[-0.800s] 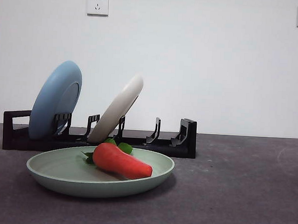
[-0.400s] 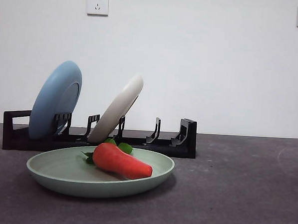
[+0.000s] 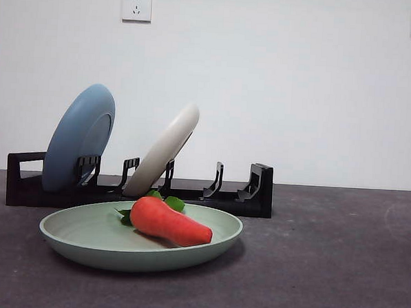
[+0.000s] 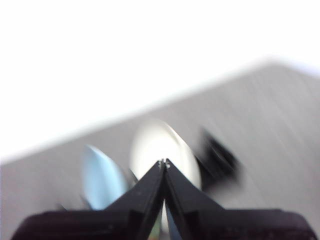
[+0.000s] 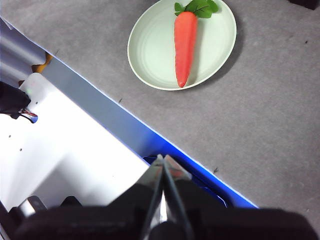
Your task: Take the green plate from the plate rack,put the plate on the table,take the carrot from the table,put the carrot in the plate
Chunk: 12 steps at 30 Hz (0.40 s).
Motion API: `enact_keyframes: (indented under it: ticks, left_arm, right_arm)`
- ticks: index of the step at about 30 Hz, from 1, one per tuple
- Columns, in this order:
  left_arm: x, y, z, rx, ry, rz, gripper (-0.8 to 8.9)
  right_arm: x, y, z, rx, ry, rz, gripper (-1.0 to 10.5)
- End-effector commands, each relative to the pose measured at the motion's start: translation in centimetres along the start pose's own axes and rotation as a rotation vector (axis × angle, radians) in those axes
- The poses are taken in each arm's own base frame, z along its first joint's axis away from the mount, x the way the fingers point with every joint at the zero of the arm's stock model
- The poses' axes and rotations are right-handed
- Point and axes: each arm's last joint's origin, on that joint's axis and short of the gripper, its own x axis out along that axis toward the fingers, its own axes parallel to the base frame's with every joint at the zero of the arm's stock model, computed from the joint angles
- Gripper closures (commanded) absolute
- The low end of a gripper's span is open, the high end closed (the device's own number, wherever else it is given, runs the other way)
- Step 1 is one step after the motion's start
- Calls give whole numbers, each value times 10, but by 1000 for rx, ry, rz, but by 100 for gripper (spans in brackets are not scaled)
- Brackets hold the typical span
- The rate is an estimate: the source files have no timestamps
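Now I see the carrot (image 3: 169, 222) lying in the green plate (image 3: 84, 237), which sits flat on the desk (image 3: 324, 264) just in front of the plate rack (image 3: 255, 191); a light blue plate (image 3: 76, 147) and a cream-white plate (image 3: 166, 148) lean in the rack; my left hand (image 4: 163, 162) is pinched together, empty; my right hand (image 5: 162, 161) likewise, well apart from the plate.
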Motion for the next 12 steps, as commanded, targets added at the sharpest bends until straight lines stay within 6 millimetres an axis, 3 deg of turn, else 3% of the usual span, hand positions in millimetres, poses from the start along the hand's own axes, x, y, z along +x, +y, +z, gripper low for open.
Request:
enact_keyframes:
  ticks: [1,5,12]
  left_arm:
    - [-4,21,-12,-18,-126,104,816]
    - [-16,36,-43,-36,-221,240,816]
    - [-19,45,-127,-43,-186,423,816]
  right_arm:
    - [0,0,0,2,-7,1,946]
    - [0,0,0,2,-7,1,946]
    - [0,0,0,2,-7,1,946]
